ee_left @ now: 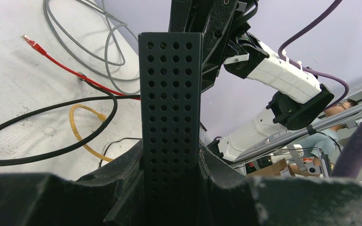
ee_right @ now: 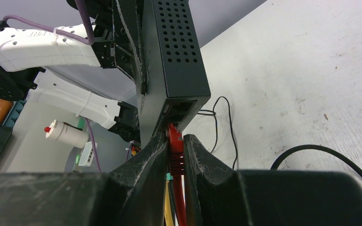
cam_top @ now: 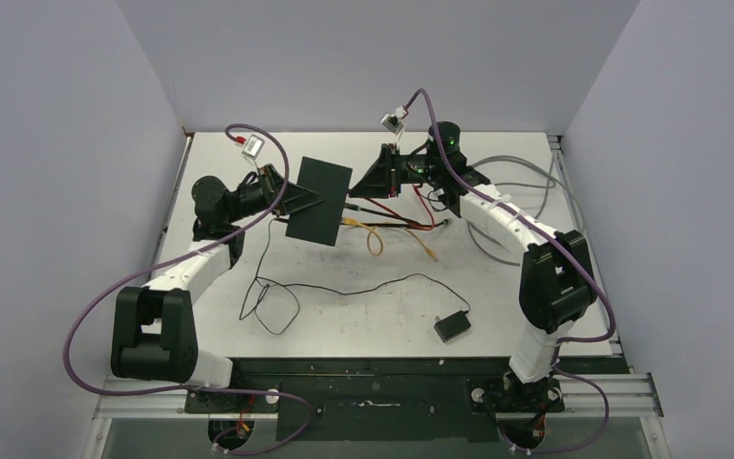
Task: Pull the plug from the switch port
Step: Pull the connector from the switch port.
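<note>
The switch (cam_top: 318,201) is a flat black box held up off the table between both arms. My left gripper (cam_top: 298,199) is shut on its left edge; in the left wrist view the perforated side of the switch (ee_left: 171,108) stands clamped between my jaws. My right gripper (cam_top: 375,182) is at the switch's right edge. In the right wrist view its jaws are shut on the red plug (ee_right: 174,143), which sits in a port on the end of the switch (ee_right: 174,61). Yellow and black cables run beside the red one.
Red, black, yellow and grey cables (cam_top: 397,222) lie behind and right of the switch. A small black adapter block (cam_top: 451,326) with a thin black cord (cam_top: 344,289) lies at the front middle. White walls close in the table's left, back and right sides.
</note>
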You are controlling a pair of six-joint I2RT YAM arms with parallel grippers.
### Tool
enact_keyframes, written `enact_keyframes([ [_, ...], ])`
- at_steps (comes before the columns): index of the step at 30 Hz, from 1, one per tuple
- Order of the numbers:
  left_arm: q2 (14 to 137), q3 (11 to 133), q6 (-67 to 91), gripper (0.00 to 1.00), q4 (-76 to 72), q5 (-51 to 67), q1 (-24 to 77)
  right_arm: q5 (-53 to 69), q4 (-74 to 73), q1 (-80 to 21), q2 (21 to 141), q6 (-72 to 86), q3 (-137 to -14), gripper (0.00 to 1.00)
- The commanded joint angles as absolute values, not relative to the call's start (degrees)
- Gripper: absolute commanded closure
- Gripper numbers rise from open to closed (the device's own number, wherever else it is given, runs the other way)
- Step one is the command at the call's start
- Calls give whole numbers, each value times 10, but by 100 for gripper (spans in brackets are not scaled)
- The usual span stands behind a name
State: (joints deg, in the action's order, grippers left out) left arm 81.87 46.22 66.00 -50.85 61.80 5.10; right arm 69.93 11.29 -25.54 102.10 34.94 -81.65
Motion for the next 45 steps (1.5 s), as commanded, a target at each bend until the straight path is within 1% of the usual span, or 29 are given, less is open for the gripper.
enact_keyframes([
  [1, 787, 481, 694, 100, -629, 567, 34, 705, 89, -245, 1001, 312, -813, 95],
  [24, 785, 472, 708, 100, -640, 566, 29, 700, 44, -222, 967, 276, -782, 95],
  [34, 775, 473, 663, 100, -556, 582, 36, 683, 47, -223, 968, 292, -832, 95],
  [38, 771, 475, 634, 100, -514, 584, 44, 681, 70, -223, 966, 318, -851, 95],
  [45, 771, 478, 607, 100, -475, 583, 51, 686, 161, -223, 956, 401, -856, 95],
])
